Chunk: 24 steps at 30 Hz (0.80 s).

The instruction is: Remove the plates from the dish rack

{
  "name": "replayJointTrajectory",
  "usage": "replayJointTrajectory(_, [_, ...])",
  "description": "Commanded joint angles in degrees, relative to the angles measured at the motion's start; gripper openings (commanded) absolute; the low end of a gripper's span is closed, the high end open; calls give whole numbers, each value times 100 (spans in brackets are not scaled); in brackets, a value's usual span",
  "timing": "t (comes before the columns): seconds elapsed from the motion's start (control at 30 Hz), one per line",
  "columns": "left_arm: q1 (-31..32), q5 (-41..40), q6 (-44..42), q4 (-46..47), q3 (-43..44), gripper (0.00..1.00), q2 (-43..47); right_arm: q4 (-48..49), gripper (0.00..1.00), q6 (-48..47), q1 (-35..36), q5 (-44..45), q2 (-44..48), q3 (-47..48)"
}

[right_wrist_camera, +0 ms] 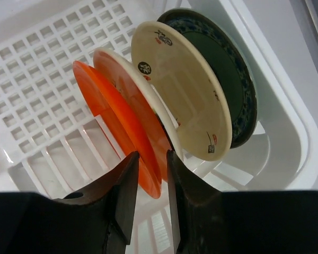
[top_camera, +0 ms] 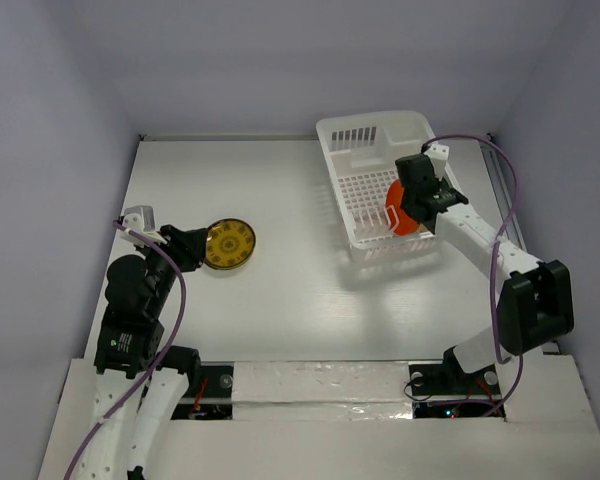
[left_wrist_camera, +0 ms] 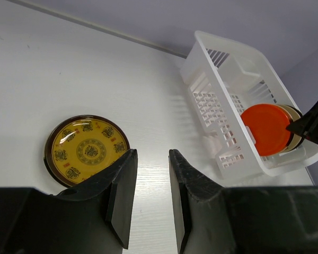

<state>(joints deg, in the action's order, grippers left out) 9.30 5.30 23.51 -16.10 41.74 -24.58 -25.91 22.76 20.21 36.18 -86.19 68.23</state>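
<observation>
The right hand (right_wrist_camera: 151,154) reaches into the dish rack (right_wrist_camera: 286,121), its fingers narrow astride the rim of the red-orange plate (right_wrist_camera: 103,100), which stands on edge. Whether they already pinch it I cannot tell. The white-rimmed plate (right_wrist_camera: 140,114) stands just behind, so a finger could catch it and drag both up, or tip it against the beige plate (right_wrist_camera: 180,90). The left hand (left_wrist_camera: 151,154) hangs slightly parted and empty beside the yellow plate (left_wrist_camera: 86,151), flat on the surface (left_wrist_camera: 69,69).

Yellow patterned plate (top_camera: 229,244), orange plate (left_wrist_camera: 266,128), white rack (top_camera: 375,120)
</observation>
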Motion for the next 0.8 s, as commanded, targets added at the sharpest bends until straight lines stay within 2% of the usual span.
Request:
replayJointTrajectory(0.0, [28,32,31,239,-34,28,-29,112,33,-202,-61,-164,-117,121])
replayJointTrajectory(0.27, [28,15,31,230,-34,28,-29,-11,26,-395,-61,-33,-626,358])
replayJointTrajectory(0.33, [28,24,31,221,-34,28,-38,-72,18,-465,-61,46,-644,428])
replayJointTrajectory(0.5, [28,50,40,239,-34,28,-38,-185,10,-914,97,819,-495,516])
replayJointTrajectory(0.7, [28,50,40,247,-43,28,-47,-90,0,-1160,273,838,-231,464])
replayJointTrajectory(0.77, [28,50,40,247,-43,28,-56,-55,0,-1221,344,1038,-179,437])
